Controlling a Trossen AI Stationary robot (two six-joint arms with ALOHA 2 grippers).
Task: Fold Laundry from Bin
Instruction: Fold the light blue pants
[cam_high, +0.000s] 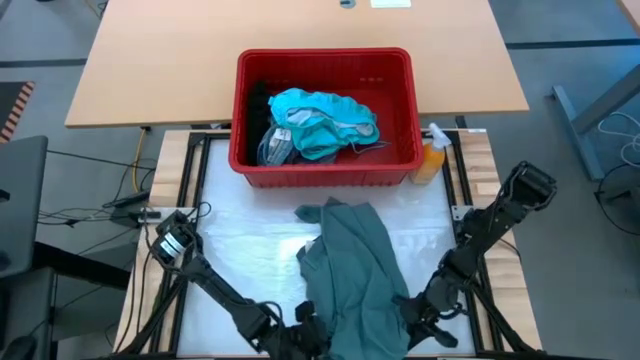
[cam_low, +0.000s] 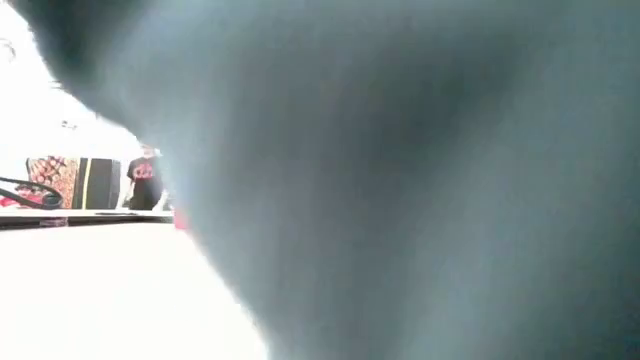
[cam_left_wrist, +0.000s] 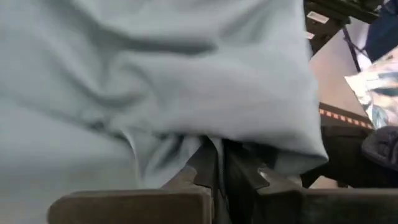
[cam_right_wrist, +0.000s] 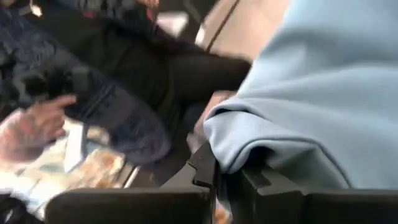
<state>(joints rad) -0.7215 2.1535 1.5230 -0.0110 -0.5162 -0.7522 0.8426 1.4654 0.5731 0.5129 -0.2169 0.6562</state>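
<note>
**Grey-green garment pinched at both near corners**

Grey-green cloth, the garment (cam_high: 350, 270), lies on the white table (cam_high: 240, 250) in the lower middle of the high view. Its long axis runs from the frame's bottom edge up toward the red bin (cam_high: 325, 170), which sits just above it and holds the teal laundry (cam_high: 320, 122).

Its bottom end lies between the two grippers. The left gripper (cam_high: 305, 335) is at its lower left corner and the right gripper (cam_high: 420, 330) at its lower right, each about equally near.

In its wrist view, the left gripper (cam_left_wrist: 217, 171) is clenched on a fold. The right gripper (cam_right_wrist: 227, 171) has a rolled hem between nearly closed fingers.

My judgement: any spreading move depends on the two corners being drawn apart across that axis.

The low view is filled with blurred cloth. An orange bottle (cam_high: 432, 160) stands just right of the bin. A person's hand (cam_right_wrist: 37, 121) shows beyond the table.
</note>
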